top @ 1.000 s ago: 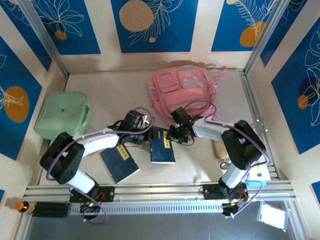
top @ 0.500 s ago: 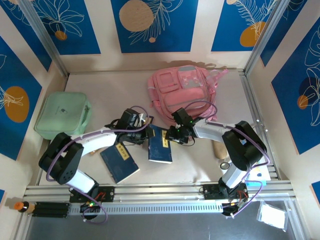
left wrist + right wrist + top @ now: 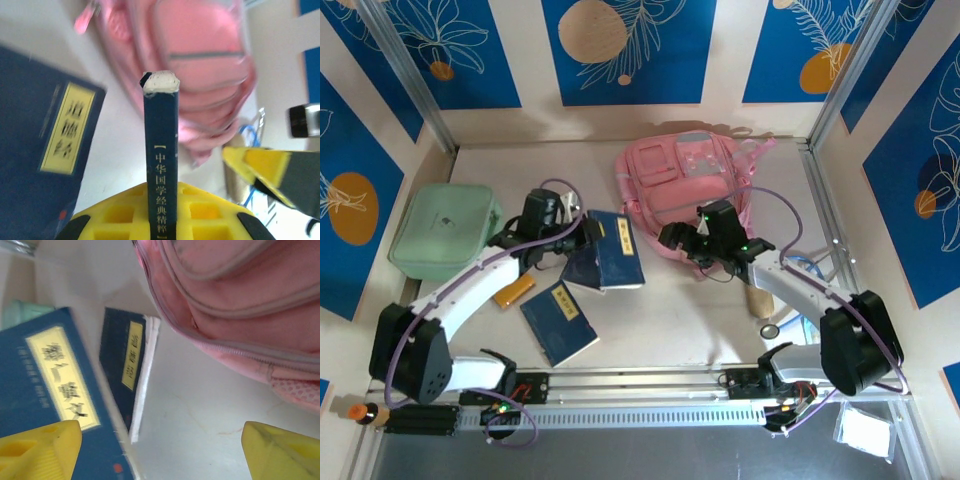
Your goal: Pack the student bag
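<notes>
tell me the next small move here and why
Probably swing the left gripper rightward, carrying its blue book to the student bag. That gripper is shut on the book just left of the bag, and the right gripper hangs open at the bag's near edge. Whether the bag's mouth is open I cannot tell.

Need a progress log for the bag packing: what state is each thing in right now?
student bag: lying flat, front pockets up.
held blue book: closed, clamped on edge.
loose blue book: closed, flat on table.
mint-green case: closed, lying flat.
left gripper: shut on held blue book.
right gripper: open, empty, beside bag.
</notes>
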{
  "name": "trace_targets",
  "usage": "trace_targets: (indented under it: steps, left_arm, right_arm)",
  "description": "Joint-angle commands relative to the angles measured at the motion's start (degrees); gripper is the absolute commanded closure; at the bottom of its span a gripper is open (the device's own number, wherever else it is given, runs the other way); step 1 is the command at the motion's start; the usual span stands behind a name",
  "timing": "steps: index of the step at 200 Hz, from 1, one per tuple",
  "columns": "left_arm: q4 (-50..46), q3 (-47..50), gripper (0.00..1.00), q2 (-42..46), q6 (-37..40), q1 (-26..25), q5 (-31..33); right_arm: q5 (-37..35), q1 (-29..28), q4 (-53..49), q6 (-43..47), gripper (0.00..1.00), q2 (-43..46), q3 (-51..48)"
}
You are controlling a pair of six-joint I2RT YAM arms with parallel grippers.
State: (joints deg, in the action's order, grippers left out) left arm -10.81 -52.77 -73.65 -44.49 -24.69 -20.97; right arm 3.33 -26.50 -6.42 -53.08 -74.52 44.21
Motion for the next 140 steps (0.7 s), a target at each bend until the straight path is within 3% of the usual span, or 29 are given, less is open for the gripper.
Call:
trace_targets:
  steps: [1,59,140]
  left_arm:
    - [3.1,-5.0,1.00,2.7,-0.3,0.5,3.8]
    - [28.7,-4.4,1.00,-3.1,-18.4,0.1,9.2]
    - [44.2,-1.9,1.00,-13.6,-33.4,-1.1,7.6]
  right_arm:
    - [6.3,1.2,7.2,-8.6,0.15,1.8,-0.2]
    - [12.5,2.6,27.0,-22.8,0.11,0.6,-3.2]
    - [17.2,3.4,47.4,-36.2,0.12,-7.2,-8.8]
